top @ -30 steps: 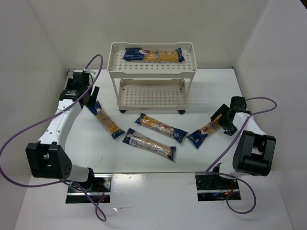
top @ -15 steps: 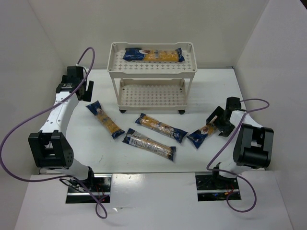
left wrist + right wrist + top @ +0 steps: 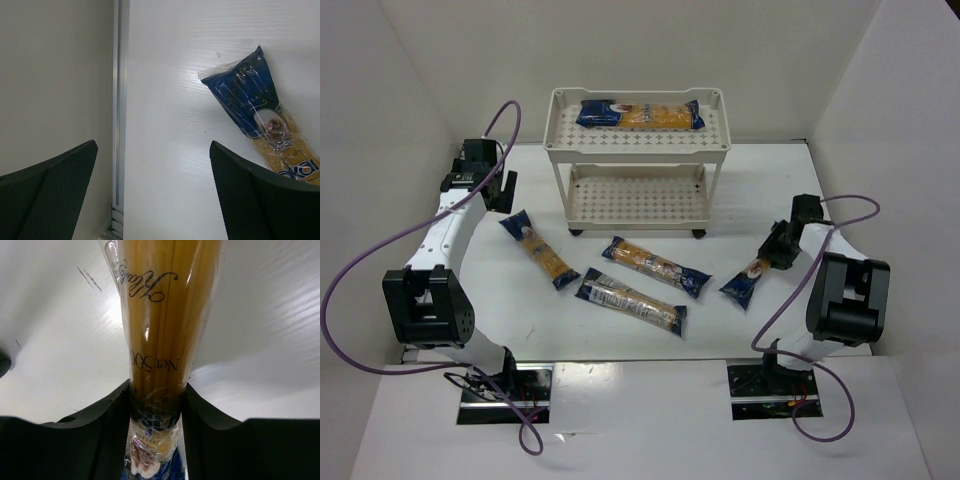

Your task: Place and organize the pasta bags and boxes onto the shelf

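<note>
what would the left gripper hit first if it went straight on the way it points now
Probably the bare table, close to the side wall. The open left gripper points down at it; the pasta packet lies right of that line. Depth is unclear.

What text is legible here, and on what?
"Net 500": on the clear middle of the gripped packet in the right gripper, upside down in the right wrist view.
Cursive word above it: not legible.
White script on the leftmost packet, left wrist view: blurred.
Labels on the packets in the top view: too small.
</note>
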Robot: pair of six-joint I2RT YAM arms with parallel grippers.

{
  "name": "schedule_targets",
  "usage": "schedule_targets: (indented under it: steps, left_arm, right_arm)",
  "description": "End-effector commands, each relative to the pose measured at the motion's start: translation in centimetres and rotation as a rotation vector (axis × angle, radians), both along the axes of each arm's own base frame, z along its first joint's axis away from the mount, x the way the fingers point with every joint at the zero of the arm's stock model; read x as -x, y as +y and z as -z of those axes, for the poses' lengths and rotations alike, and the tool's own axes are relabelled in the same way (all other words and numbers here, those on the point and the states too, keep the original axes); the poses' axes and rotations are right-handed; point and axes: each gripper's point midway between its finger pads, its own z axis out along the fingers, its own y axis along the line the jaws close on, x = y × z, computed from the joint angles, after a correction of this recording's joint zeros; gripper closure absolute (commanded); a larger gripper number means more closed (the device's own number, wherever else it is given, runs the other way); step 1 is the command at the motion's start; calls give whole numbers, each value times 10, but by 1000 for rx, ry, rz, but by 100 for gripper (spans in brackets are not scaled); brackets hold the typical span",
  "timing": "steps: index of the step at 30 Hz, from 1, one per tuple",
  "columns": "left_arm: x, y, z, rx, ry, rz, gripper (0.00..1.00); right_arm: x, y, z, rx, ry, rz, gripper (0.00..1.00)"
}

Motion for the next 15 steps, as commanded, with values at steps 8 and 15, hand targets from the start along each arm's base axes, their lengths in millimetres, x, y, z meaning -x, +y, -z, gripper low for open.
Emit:
schedule_targets:
  steps: [8,15]
  left_arm:
    - [-5,-1,-28,11,-97,11,0]
    - [19,-7,-26,26,-94,37,0]
  right_arm:
    - [-119,-44,-228,314,-669,-74,100]
    - [-120,-50,-343,441,-937,-63,100]
